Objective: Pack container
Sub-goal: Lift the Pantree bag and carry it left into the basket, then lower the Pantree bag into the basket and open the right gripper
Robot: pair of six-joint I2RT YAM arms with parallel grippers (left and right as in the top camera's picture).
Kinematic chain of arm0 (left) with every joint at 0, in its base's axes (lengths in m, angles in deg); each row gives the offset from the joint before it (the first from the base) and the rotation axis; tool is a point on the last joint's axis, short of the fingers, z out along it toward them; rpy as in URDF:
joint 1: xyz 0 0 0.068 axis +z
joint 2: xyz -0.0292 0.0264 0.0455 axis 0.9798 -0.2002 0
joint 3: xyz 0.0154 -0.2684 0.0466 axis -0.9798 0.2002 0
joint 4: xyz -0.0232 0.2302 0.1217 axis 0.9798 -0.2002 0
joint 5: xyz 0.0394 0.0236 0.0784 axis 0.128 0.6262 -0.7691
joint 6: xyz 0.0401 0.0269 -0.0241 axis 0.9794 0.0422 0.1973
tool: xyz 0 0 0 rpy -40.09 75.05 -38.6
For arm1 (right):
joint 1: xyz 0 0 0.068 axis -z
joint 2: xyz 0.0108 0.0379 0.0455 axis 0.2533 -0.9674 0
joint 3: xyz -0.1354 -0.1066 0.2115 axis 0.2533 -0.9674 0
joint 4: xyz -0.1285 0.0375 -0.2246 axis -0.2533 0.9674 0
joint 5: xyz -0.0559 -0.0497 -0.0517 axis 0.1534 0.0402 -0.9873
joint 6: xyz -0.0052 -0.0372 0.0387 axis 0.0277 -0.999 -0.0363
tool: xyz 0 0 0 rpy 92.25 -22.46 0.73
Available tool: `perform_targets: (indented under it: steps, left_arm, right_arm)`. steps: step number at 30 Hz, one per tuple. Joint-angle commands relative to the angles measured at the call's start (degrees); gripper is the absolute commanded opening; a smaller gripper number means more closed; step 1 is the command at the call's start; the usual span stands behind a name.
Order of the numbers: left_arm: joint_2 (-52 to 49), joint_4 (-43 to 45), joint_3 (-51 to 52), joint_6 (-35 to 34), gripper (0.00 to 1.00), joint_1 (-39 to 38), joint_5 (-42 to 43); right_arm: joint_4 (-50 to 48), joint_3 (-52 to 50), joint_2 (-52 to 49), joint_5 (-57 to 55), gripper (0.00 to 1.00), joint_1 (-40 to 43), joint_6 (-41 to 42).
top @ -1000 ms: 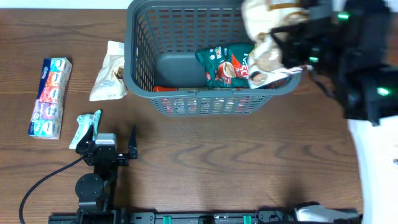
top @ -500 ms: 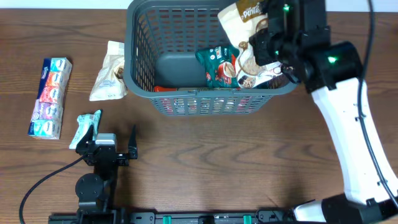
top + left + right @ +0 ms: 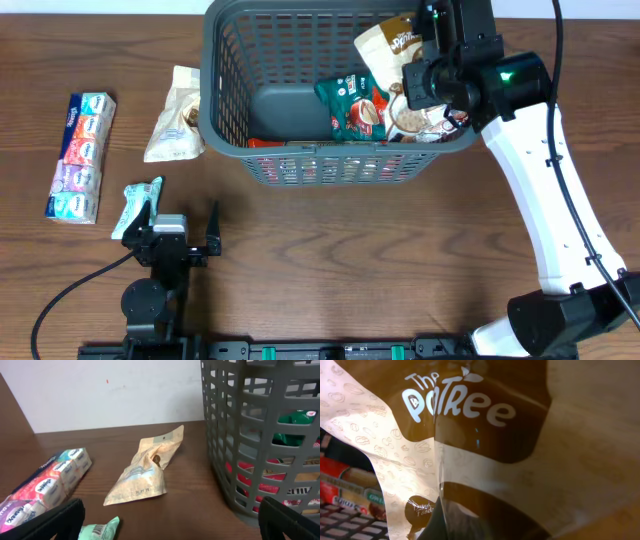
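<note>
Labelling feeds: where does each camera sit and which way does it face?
Overhead: above the table, looking down; left gripper and right gripper show.
Left wrist: low, facing the container wall; own fingertips in bottom corners.
Right wrist: close against the pouch; no fingers visible.
Shared: overhead and left wrist both show the container and beige pack.

The left half of the basket (image 3: 222, 110) is bare inside and open from above. Its right half is blocked: the right gripper (image 3: 413, 78) hangs there clamping a brown pouch (image 3: 385, 45) over a green pack (image 3: 350, 105). The table (image 3: 350, 260) in front is open. Left of the basket, a tan bag (image 3: 175, 125), tissue packs (image 3: 82, 155) and a small green packet (image 3: 140, 200) leave gaps between them.
</note>
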Motion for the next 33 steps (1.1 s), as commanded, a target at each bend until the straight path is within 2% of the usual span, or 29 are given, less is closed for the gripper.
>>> perform_targets:
  steps: [1, 9, 21, 22, 23, 24, 25, 26, 28, 29, 33]
  left_arm:
    - [0.3, -1.2, 1.4, 0.4, 0.99, -0.3, -0.2]
    - [0.3, -1.2, 1.4, 0.3, 0.99, -0.3, -0.2]
    - [0.3, -1.2, 1.4, 0.4, 0.99, -0.3, -0.2]
    - [0.3, -1.2, 1.4, 0.4, 0.99, -0.3, -0.2]
    - [0.3, -1.2, 1.4, 0.4, 0.99, -0.3, -0.2]
    - [0.3, -1.2, 1.4, 0.4, 0.99, -0.3, -0.2]
    - [0.3, -1.2, 1.4, 0.4, 0.99, -0.3, -0.2]
    - [0.3, -1.2, 1.4, 0.4, 0.99, -0.3, -0.2]
    - [0.3, -1.2, 1.4, 0.4, 0.99, -0.3, -0.2]
    - [0.3, -1.2, 1.4, 0.4, 0.99, -0.3, -0.2]
    - [0.3, -1.2, 1.4, 0.4, 0.99, -0.3, -0.2]
  right_arm:
    - [0.3, 0.9, -0.2, -2.3, 0.02, 1.6, 3.6]
    - [1.9, 0.9, -0.4, -2.8, 0.02, 4.2, 8.7]
    - [5.4, 0.9, -6.0, -2.6, 0.01, 4.2, 9.6]
    - [5.5, 0.9, -6.7, -2.4, 0.06, 4.2, 9.6]
    - [5.5, 0.9, -7.2, -2.0, 0.16, 4.2, 9.6]
    - [5.5, 0.9, -7.6, -1.6, 0.32, 4.2, 9.6]
    - [5.5, 0.9, -7.8, -1.0, 0.58, 4.2, 9.6]
    - [5.3, 0.9, -8.1, -0.6, 0.72, 4.2, 9.6]
    - [5.1, 0.9, -8.1, -0.4, 0.87, 4.1, 9.6]
    - [4.8, 0.9, -8.1, -0.4, 0.99, 4.1, 9.6]
    - [3.8, 0.9, -8.1, 1.2, 0.99, 4.0, 8.5]
